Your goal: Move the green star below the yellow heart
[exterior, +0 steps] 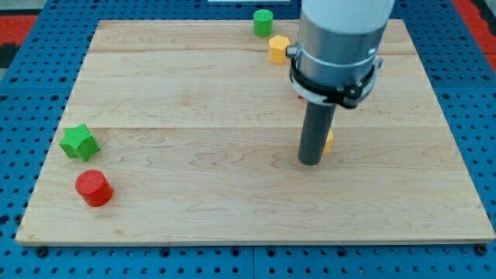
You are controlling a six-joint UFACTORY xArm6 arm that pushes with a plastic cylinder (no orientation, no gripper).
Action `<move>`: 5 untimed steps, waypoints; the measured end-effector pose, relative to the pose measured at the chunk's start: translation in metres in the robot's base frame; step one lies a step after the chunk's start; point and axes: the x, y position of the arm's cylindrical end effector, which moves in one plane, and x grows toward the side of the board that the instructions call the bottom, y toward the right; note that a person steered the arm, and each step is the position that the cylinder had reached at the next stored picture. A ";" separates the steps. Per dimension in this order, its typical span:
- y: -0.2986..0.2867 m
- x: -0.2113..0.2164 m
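The green star [78, 142] lies near the board's left edge, just above a red cylinder [94, 187]. A small yellow piece [329, 140] shows beside the rod on its right, mostly hidden by it; its shape cannot be made out. My tip [311, 162] rests on the board right of centre, touching or nearly touching that yellow piece. The tip is far to the right of the green star.
A green cylinder [263, 22] and a yellow hexagon-like block [278, 49] sit at the board's top edge, above the rod. A sliver of red [301, 96] peeks out behind the arm. The wooden board [194, 209] lies on a blue pegboard.
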 end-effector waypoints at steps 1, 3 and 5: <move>0.000 -0.027; -0.186 -0.054; -0.374 -0.100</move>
